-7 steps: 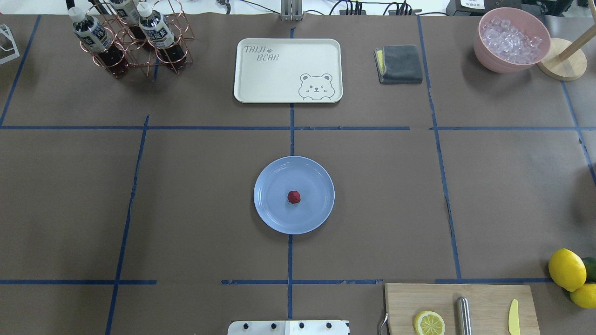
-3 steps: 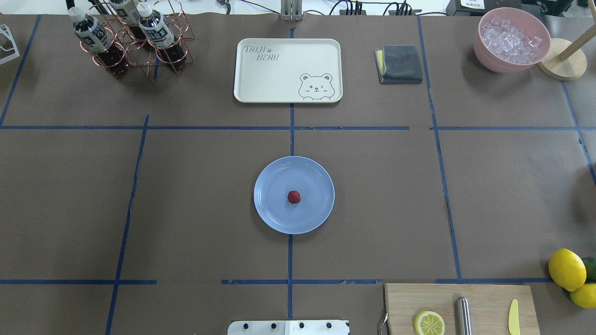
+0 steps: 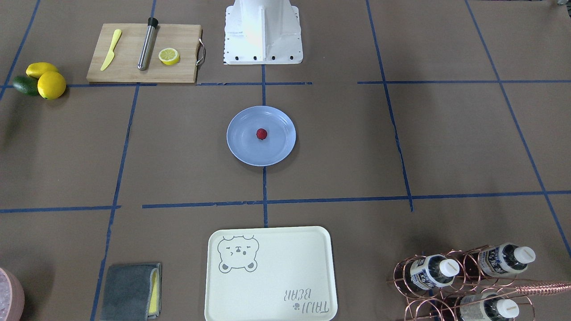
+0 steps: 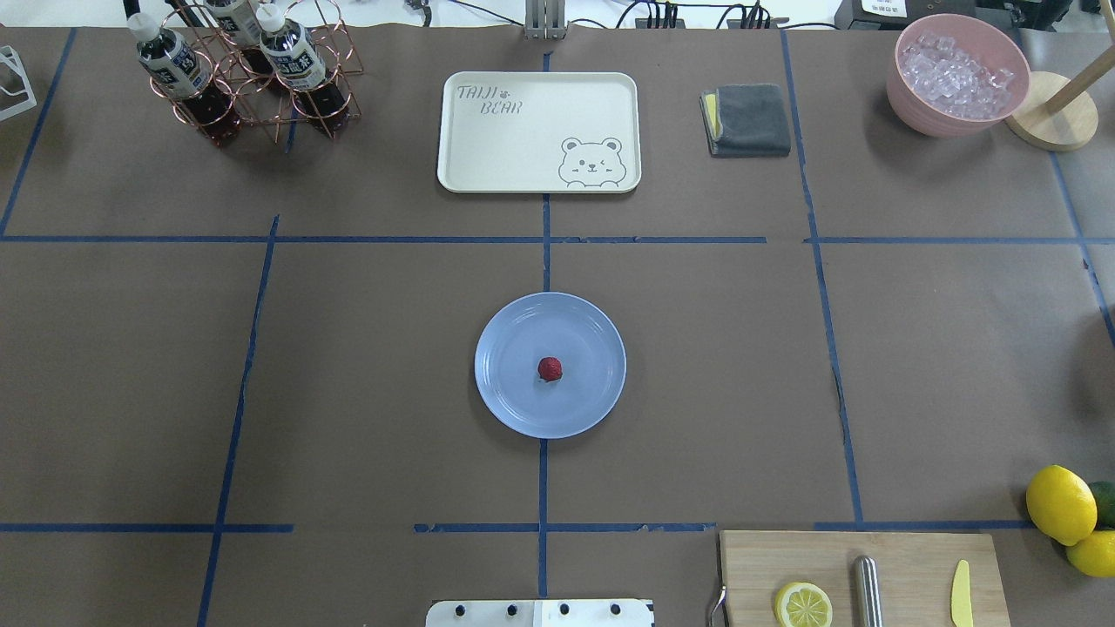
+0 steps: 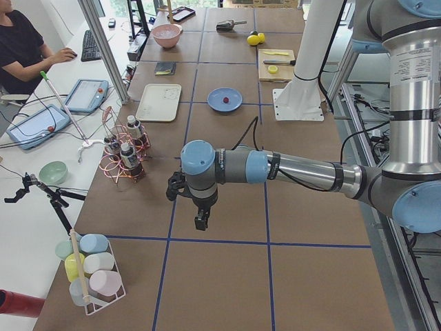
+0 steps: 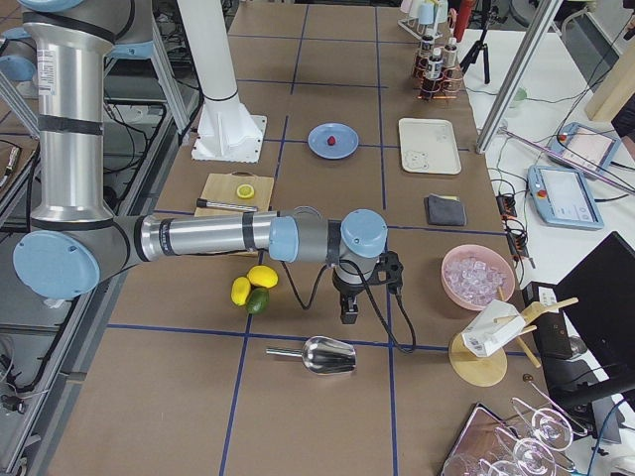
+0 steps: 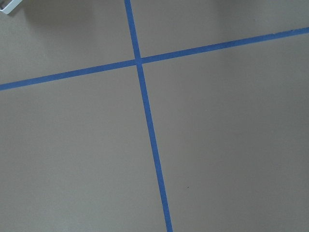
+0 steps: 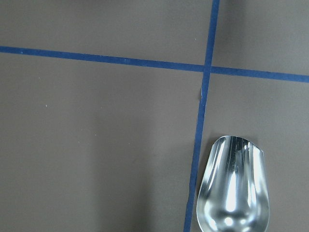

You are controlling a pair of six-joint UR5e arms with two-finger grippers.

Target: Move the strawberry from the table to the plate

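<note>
Strawberry point(image 4: 550, 369) lies mid pale-blue plate point(image 4: 516, 407), well apart from both hands. Left hand point(image 5: 200, 221) and right hand point(image 6: 349, 311) hang over surface point(image 4: 348, 366) ends, neither clearly nearer. Opening: cannot tell. Placing looks done.

**Q:** Arm construction?
**A:** Left arm point(image 5: 303, 172) and right arm point(image 6: 198, 235): silver tubular links; grey joint housings; round light-blue end caps point(image 5: 198, 156); a printed label point(image 5: 417, 65) on the left arm's thick link.
**Q:** Ends and mounting?
**A:** Left tool point(image 5: 200, 222) and right tool point(image 6: 349, 312): black; a black cable point(image 5: 244, 132) runs off each wrist; white pedestal point(image 3: 262, 26); row of dark screws point(image 3: 255, 58) along its foot.
</note>
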